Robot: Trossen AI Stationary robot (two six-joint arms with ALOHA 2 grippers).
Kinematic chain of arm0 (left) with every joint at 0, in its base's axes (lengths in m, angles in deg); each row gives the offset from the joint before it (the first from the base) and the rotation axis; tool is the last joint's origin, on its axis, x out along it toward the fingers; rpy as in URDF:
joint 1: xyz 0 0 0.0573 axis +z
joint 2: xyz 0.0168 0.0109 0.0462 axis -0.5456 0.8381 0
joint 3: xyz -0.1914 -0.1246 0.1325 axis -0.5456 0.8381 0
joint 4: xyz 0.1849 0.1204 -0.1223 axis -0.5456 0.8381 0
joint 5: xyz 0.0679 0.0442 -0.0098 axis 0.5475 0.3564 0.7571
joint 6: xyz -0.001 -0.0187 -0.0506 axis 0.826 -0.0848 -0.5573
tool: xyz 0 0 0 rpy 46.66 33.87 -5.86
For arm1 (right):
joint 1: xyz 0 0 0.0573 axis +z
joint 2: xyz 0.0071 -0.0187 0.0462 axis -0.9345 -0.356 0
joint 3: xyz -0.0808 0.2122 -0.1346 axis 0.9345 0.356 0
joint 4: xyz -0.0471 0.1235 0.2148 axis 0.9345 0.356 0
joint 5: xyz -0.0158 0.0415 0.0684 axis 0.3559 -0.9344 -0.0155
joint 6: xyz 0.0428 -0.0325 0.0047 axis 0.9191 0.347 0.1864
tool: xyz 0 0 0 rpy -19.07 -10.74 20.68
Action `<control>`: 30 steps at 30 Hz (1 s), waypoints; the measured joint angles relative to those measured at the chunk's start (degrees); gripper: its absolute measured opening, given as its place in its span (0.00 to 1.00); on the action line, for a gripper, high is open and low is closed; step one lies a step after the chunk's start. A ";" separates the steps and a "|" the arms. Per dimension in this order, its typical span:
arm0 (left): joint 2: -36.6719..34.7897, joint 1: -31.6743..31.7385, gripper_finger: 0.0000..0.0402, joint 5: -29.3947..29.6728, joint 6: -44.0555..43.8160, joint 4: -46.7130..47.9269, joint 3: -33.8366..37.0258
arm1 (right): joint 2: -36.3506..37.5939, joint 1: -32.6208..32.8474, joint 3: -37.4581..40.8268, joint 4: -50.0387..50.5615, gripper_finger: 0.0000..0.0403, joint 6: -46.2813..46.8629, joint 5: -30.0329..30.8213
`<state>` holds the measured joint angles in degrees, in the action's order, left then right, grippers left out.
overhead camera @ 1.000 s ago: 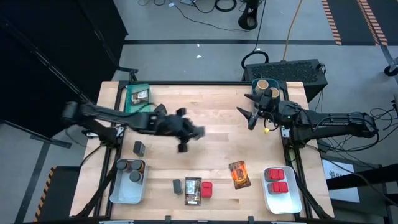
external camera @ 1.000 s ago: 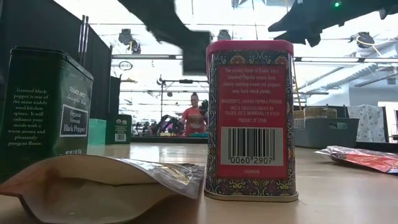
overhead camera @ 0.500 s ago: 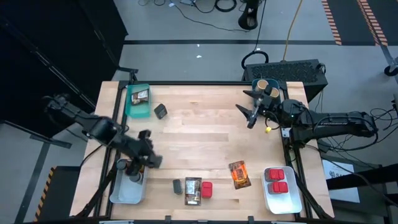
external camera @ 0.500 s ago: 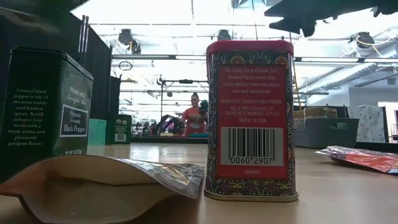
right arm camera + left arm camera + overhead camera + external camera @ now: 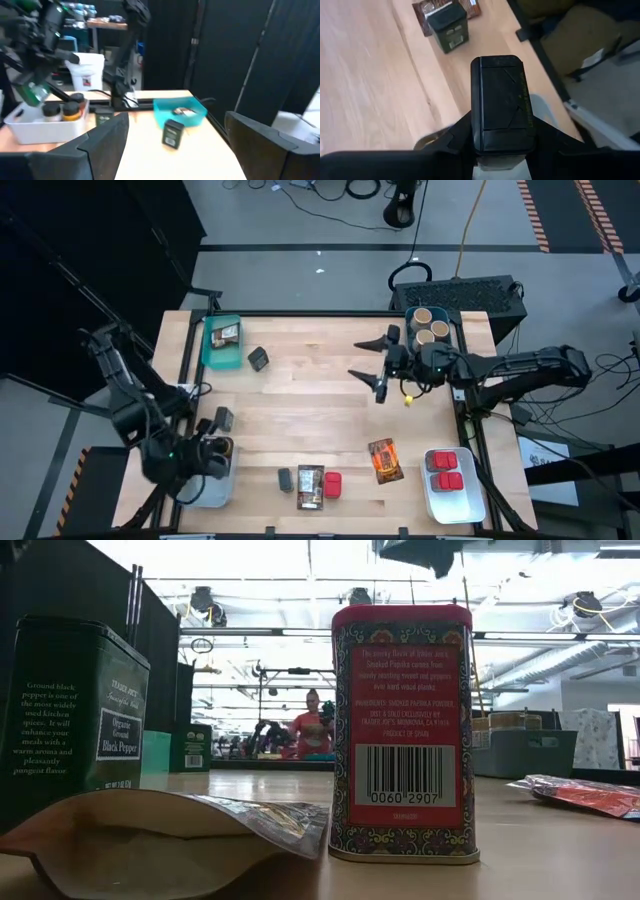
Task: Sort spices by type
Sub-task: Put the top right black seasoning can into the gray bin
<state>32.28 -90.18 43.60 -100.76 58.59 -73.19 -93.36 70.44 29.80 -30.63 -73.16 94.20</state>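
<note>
Wooden table (image 5: 320, 395) holds red patterned tin (image 5: 403, 730)

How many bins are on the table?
4: teal bin at the back left, grey bin at the back right, left white bin and right white bin at the front.

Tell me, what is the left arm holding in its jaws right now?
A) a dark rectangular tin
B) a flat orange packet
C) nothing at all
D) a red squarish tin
A: the left wrist view shows a dark rectangular tin clamped between the jaws of the left gripper, which hangs over the white plastic bin at the table's left front corner.
</note>
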 joint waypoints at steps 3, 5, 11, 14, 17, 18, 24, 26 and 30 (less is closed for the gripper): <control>0.04 -4.34 0.32 2.57 -3.31 0.08 2.24 | -1.14 1.14 -2.03 -0.28 0.78 0.60 0.12; 0.07 -7.11 0.32 3.56 -5.72 -0.82 3.56 | -1.86 1.92 -2.68 -0.31 0.78 0.93 0.17; 0.15 -12.98 0.32 8.08 -7.48 -5.62 4.20 | -3.79 2.60 -3.70 -0.44 0.78 2.90 0.18; 0.39 -14.83 0.32 11.08 -8.73 -4.78 4.31 | -4.31 2.59 -3.70 -0.49 0.78 3.94 0.23; 0.55 -16.30 0.32 14.62 -10.78 -5.76 4.78 | -4.71 2.59 -3.70 -0.45 0.78 4.17 0.26; 0.88 -16.77 0.32 15.94 -12.05 -5.81 5.53 | -4.84 2.59 -3.70 -0.47 0.78 4.17 0.26; 5.21 -17.82 0.32 17.04 -15.96 -8.90 8.90 | -5.56 2.59 -3.70 -0.25 0.78 3.91 0.21; 7.12 -17.80 0.32 16.65 -17.66 -8.64 9.33 | -5.54 2.59 -3.70 -0.35 0.78 3.89 0.03; 10.49 -17.82 0.32 16.57 -17.90 -8.76 9.46 | -5.54 2.59 -3.70 -0.28 0.78 3.64 -0.06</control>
<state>42.77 -108.00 60.17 -118.66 49.83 -63.73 -98.90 73.03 26.10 -30.90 -69.53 94.15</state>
